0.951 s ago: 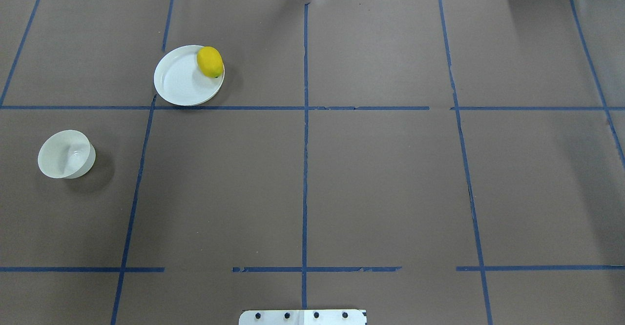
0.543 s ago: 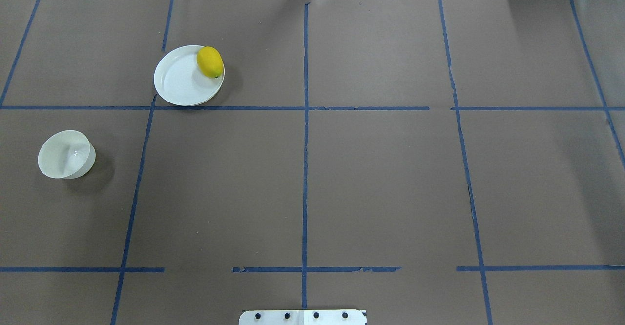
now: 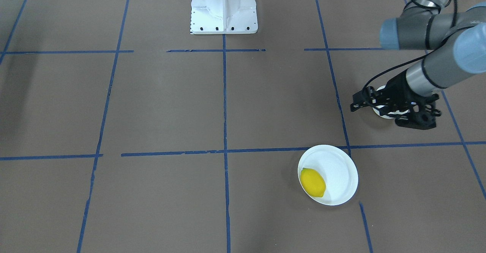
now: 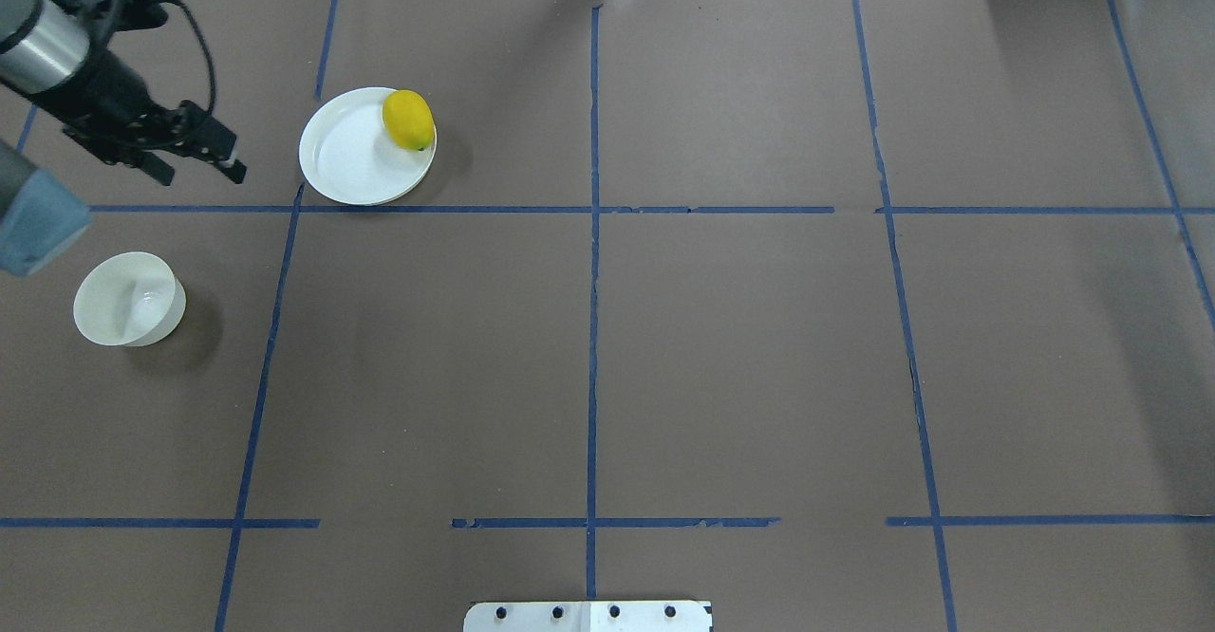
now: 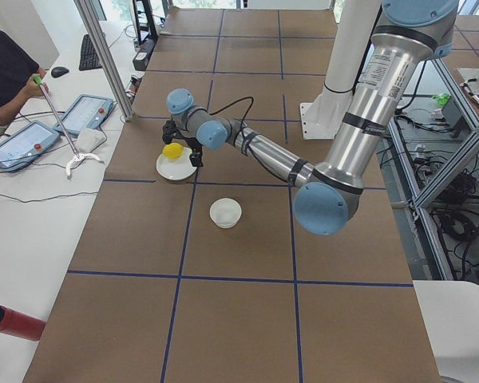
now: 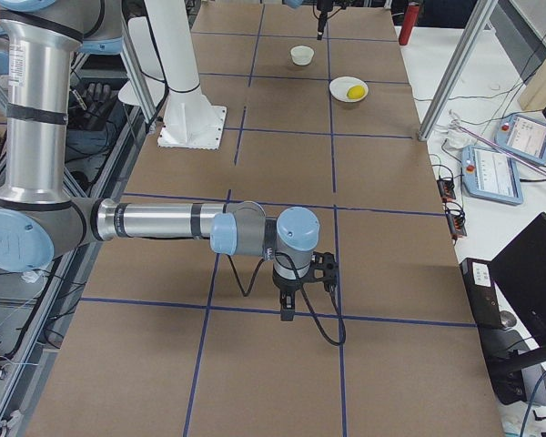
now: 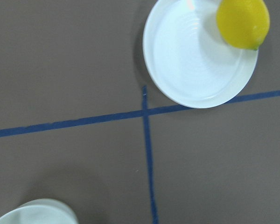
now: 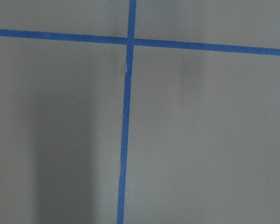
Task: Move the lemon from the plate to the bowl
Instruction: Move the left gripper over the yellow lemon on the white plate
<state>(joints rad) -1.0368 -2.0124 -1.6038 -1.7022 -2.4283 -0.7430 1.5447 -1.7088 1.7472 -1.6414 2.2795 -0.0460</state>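
Lemon (image 4: pixel 408 120) on plate (image 4: pixel 346 167); left gripper (image 4: pixel 199 173) seemingly open, empty — front view half-hides bowl (image 4: pixel 128 300) behind it

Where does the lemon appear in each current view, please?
Front-facing: lemon lower right.
Overhead: lemon upper left.
Exterior left: lemon upper left.
Exterior right: lemon near top.
Left wrist: lemon top right.
Right wrist: not in it.
Shared landmark: the white plate under it.

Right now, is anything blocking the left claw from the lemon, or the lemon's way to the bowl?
Nothing visible does. Between the left gripper and the lemon lie only bare table and the plate's low rim. Between the lemon and the bowl there is only flat table with blue tape lines.
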